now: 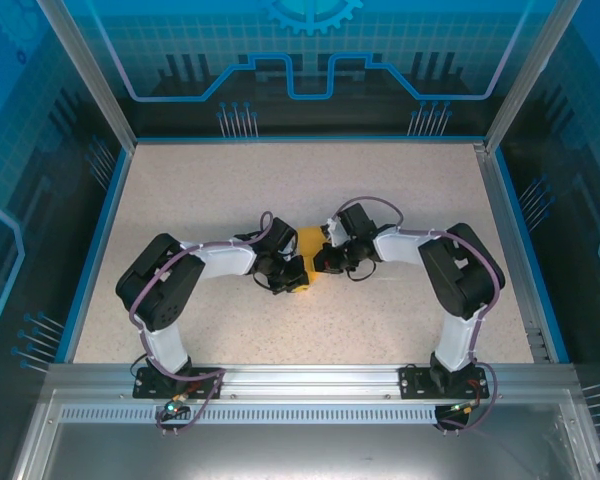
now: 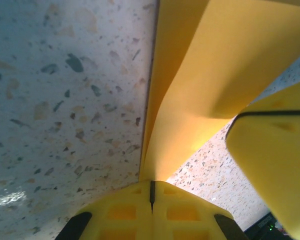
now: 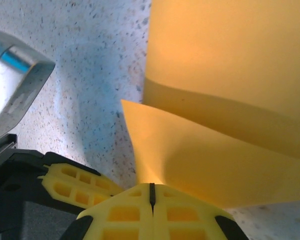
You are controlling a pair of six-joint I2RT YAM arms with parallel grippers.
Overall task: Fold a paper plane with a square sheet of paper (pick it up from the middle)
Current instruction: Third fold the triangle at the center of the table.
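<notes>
Speckled beige tabletop (image 1: 230,190) w/ blue border, clear enclosure walls (image 1: 310,60) around, alu rail (image 1: 310,378) at front.

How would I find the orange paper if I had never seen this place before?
Look at the big speckled table, right in its middle. The paper is pinched there by the left claw and the right claw. It is the one thin, bent, orange sheet; the claws beside it are chunky yellow plastic.
</notes>
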